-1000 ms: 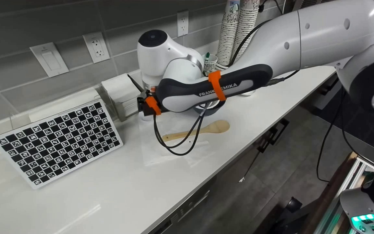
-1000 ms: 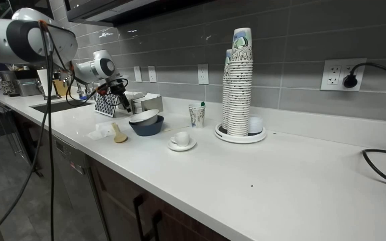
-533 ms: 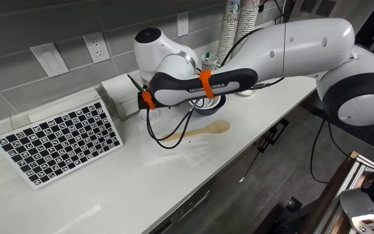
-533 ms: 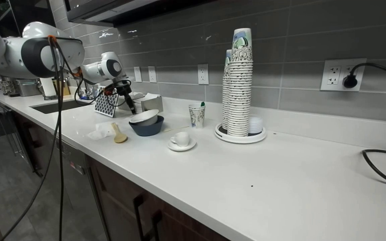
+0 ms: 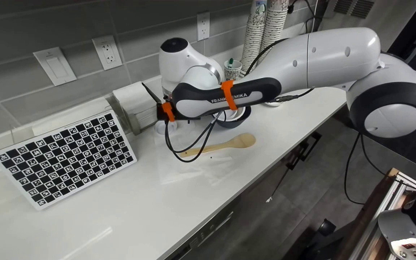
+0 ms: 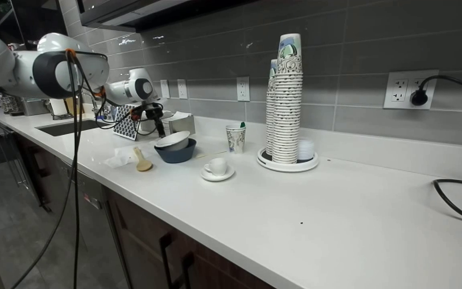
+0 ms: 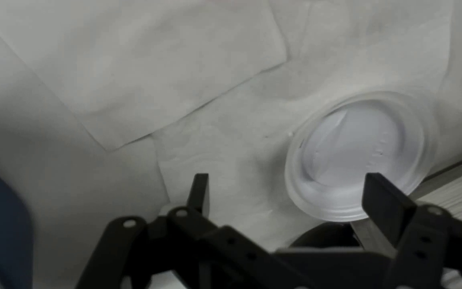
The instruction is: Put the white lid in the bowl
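"Item: lid (image 7: 357,148)?"
"Lying on the sheets (image 7: 199,68); in an exterior view I log the napkin holder (image 5: 134,124) just left of it."
"Item: bowl (image 6: 179,155)?"
"On the counter (image 6: 335,224), an inner bowl (image 6: 173,139) tilted inside; left of the lid in my wrist view, apart from it."
"Around the bowl?"
"In an exterior view I list: spoon (image 6: 144,165), left; cup (image 6: 217,165) on saucer (image 6: 215,178), right and nearer; paper cup (image 6: 236,138), between bowl and cup stacks (image 6: 288,116); cup stacks on tray (image 6: 290,168), farther right."

I watched the Panda arm (image 5: 338,59) sink lower, bringing its Robotiq gripper (image 7: 287,186) down and nearer the dark-blue bowl (image 6: 175,155).
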{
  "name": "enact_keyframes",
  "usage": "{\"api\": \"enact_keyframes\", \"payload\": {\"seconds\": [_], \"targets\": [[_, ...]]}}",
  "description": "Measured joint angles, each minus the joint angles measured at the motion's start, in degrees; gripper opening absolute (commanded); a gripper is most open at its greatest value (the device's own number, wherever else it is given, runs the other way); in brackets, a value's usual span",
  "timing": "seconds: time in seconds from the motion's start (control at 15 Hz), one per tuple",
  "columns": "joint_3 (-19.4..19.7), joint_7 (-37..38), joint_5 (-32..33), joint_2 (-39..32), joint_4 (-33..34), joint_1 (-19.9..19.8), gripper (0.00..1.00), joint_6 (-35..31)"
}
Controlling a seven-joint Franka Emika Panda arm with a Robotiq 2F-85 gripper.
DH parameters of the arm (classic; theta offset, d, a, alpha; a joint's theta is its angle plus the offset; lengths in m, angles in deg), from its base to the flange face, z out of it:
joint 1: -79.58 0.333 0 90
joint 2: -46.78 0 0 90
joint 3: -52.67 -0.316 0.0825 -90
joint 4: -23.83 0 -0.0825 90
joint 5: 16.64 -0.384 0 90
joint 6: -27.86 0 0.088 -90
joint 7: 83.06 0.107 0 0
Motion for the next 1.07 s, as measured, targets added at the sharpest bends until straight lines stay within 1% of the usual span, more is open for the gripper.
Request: {"api": "enact_keyframes", "payload": {"seconds": [0.13,0.67,0.8,1.07], "targets": [[-0.38,0.03,-0.88,-0.64,0.0,-0.78,0.61,-1.24],[-1.45,0.3,-1.43,-1.98,-0.01,-1.1,0.05,-4.32],[-1.55,0.3,-1.43,-1.95,0.05,-1.1,0.0,-4.76],[-1.62,0.38,-1.44,-1.53,0.11,-1.1,0.01,-5.0]]}}
